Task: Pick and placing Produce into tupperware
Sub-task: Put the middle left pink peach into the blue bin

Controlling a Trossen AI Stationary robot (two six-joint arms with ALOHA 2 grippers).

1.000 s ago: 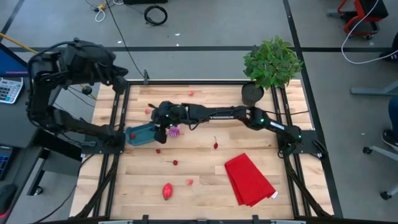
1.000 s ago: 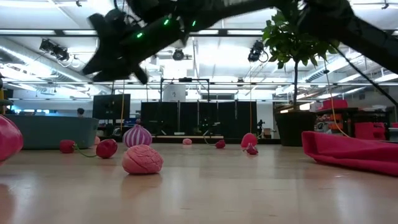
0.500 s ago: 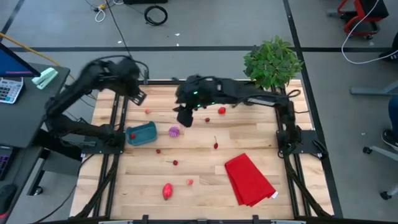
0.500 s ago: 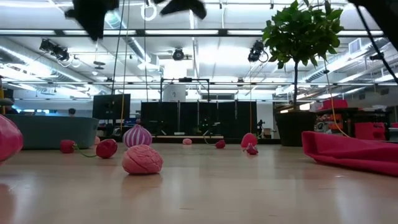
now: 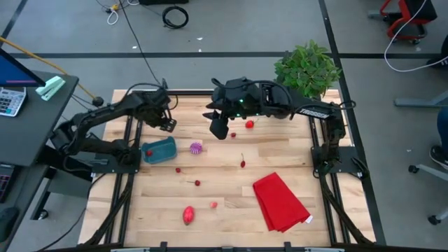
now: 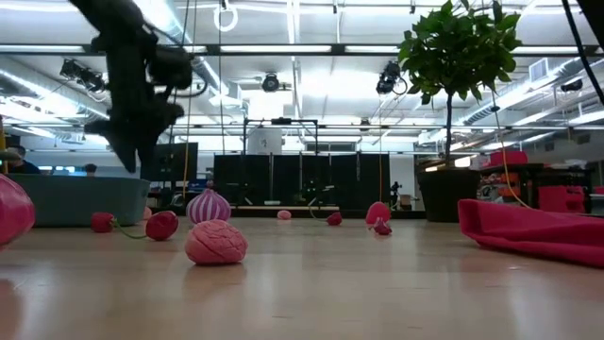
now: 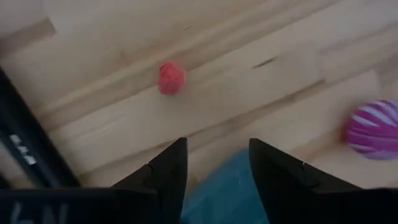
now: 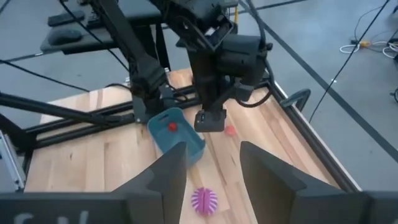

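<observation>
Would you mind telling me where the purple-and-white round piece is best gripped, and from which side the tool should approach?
Probably across its round middle, coming straight down from above. The purple-and-white round piece sits alone on the wooden table, apart from the teal tupperware, with bare wood all round for the fingers. Its ribbed, bulb-like body looks widest at mid-height, so a grip there should slip least.

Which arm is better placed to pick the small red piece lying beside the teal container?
The left. Its gripper hovers with open jaws near that red piece and the tupperware; the right gripper is farther away.
</observation>
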